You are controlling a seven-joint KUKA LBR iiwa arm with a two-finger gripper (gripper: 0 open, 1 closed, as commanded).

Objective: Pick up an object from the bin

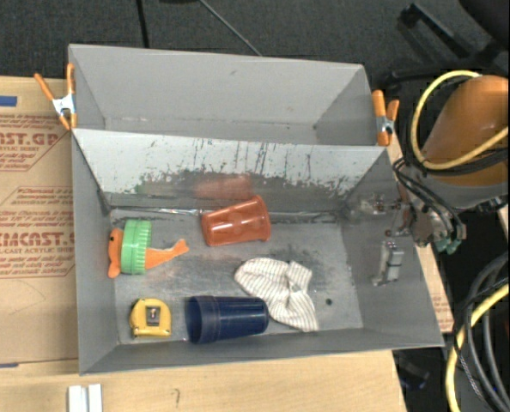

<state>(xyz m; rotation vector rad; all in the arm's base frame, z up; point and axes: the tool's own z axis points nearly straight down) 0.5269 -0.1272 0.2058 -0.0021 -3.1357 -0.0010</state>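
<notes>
End effector (391, 260): grip state cannot be told; over bin (238, 101) right wall. Crumpled white cloth (279, 292) lies nearest, apart, toward the bin's middle.

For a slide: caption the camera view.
Gripper at right of bin; orange cup, cloth, blue cup, tape measure and toy inside.

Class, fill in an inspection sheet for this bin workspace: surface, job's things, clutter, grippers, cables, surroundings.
surface: grey metal bin, floor scuffed near the back wall.
job's things: orange cup on its side at the back; green and orange toy left; yellow tape measure front left; dark blue cup on its side in front; white striped cloth beside it.
clutter: nothing seen.
grippers: gripper over the bin's right sloping wall, apart from every thing.
cables: yellow cable looped round the arm's orange cover.
surroundings: dark floor behind the bin.
</notes>
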